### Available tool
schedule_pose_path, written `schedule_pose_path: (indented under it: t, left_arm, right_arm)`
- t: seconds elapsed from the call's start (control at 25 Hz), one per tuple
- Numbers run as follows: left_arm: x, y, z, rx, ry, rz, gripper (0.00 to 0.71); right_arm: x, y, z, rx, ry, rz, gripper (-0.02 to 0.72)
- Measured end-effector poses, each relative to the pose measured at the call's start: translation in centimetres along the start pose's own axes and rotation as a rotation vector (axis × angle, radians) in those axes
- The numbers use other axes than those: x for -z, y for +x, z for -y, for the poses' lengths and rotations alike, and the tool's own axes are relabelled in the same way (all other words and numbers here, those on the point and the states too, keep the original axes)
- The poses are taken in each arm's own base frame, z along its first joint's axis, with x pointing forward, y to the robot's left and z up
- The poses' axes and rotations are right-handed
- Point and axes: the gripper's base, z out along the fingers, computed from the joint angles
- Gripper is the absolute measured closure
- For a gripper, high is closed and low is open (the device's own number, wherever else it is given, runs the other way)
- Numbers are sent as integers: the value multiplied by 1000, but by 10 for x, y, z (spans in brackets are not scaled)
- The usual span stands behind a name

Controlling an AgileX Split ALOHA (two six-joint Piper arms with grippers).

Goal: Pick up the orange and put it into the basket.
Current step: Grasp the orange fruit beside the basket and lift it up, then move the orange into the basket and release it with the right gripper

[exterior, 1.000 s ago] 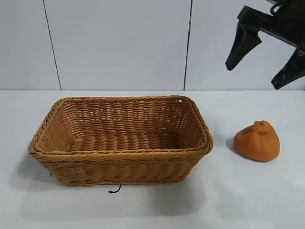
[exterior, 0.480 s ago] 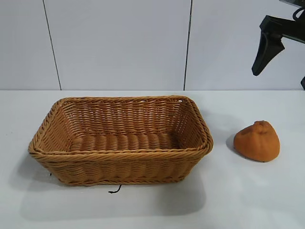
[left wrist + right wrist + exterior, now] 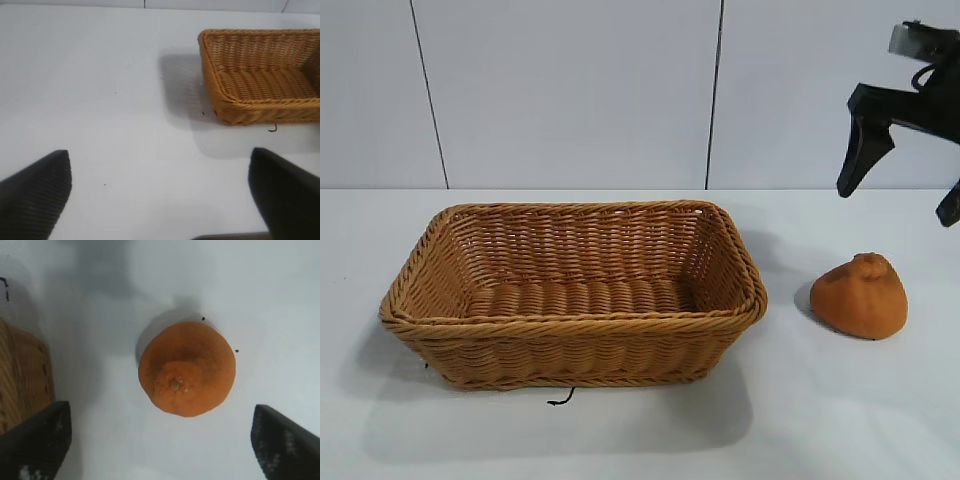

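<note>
The orange [image 3: 860, 296] rests on the white table to the right of the basket [image 3: 570, 318], apart from it. From the right wrist view the orange [image 3: 186, 368] shows its puckered top, with the basket's end wall [image 3: 22, 382] off to one side. My right gripper [image 3: 902, 185] hangs open in the air above the orange and a little behind it, holding nothing; from its own wrist, the right gripper [image 3: 160, 440] has the orange centred between its fingers, just ahead of the tips. My left gripper [image 3: 160, 187] is open over bare table, away from the basket [image 3: 260, 100], and is outside the exterior view.
A short black thread [image 3: 561, 398] lies at the basket's front foot. White wall panels [image 3: 570, 90] stand behind the table. Open white tabletop [image 3: 820, 420] runs in front of the basket and the orange.
The right gripper swung rightward across the top right corner, then came down somewhat toward the orange. The basket and the orange have stayed put.
</note>
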Motion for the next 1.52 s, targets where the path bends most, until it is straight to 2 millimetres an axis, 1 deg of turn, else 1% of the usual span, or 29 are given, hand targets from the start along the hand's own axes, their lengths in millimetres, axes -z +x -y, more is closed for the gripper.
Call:
schedule_pose_path:
  t: [0.12,0.16,0.2,0.32,0.4,0.44,0.48,0.56,0.68,0.76,0.8,0.84,0.96,1.08,1.24,1.36,1.44,1.48,1.52]
  left_arm:
    - [0,0,0,1,2,0,20]
    - [0,0,0,1,2,0,20]
    - [0,0,0,1,2,0,20]
    - [0,0,0,1,2,0,20]
    - [0,0,0,1,2,0,20]
    - [0,0,0,1,2,0,20]
    - [0,0,0,1,2,0,20]
    - [0,0,0,1,2,0,20]
    - [0,0,0,1,2,0,20]
    - [0,0,0,1,2,0,20]
    - [0,0,0,1,2,0,20]
    - [0,0,0,1,2,0,20]
    - [0,0,0,1,2,0,21]
    - [0,0,0,1,2,0,21]
    - [0,0,0,1,2,0,21]
    - [0,0,0,1,2,0,21]
    - [0,0,0,1,2,0,21]
    - [0,0,0,1,2,0,21]
    - [0,0,0,1,2,0,21]
  right_arm:
    - [-16,1,4,-12,7,-30,8]
    - [-16,1,4,-12,7,-30,8]
    - [-24,1,6,-18,11,-45,8]
    - [-33,1,8,-24,16,-53,8]
    - [-36,1,9,-26,18,-57,8]
    - [-36,1,9,-26,18,-58,19]
    - [-36,1,9,-26,18,-58,55]
    - [-37,1,9,-26,18,-59,163]
    - [-37,1,9,-26,18,-61,412]
    - [-35,1,9,-25,17,-58,554]
    - [-33,1,8,-24,16,-53,597]
    - [-31,0,8,-23,15,-47,617]
    - [-20,-1,5,-17,10,-25,617]
    - [0,-2,0,-2,4,20,617]
    - [42,-1,-9,26,-12,107,617]
    - [72,-3,-17,75,-22,129,617]
    - [91,-9,-23,107,-31,143,617]
    - [91,-9,-23,107,-31,143,617]
    - [107,-15,-28,126,-39,153,617]
